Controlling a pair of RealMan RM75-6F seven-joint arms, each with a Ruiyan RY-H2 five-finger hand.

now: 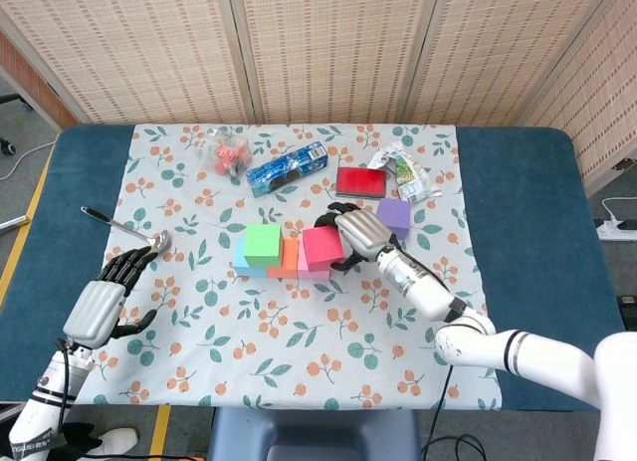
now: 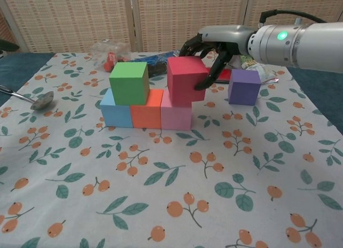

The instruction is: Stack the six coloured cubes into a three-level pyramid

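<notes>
A blue cube (image 2: 115, 115), an orange cube (image 2: 147, 113) and a pink cube (image 2: 176, 118) form a row on the floral cloth. A green cube (image 2: 129, 82) sits on the blue and orange ones. My right hand (image 2: 211, 44) grips a red cube (image 2: 185, 80) from its far right side and holds it slightly tilted, just over the pink cube and close beside the green one. In the head view the red cube (image 1: 322, 248) hides most of the pink cube. A purple cube (image 2: 244, 87) stands alone to the right. My left hand (image 1: 100, 304) hovers open at the cloth's left edge.
A spoon (image 2: 32, 99) lies at the left. Along the back lie a clear container with red contents (image 1: 224, 150), a blue biscuit packet (image 1: 287, 168), a flat red box (image 1: 360, 181) and a crumpled snack bag (image 1: 403, 172). The blue table (image 1: 528, 212) extends past the cloth.
</notes>
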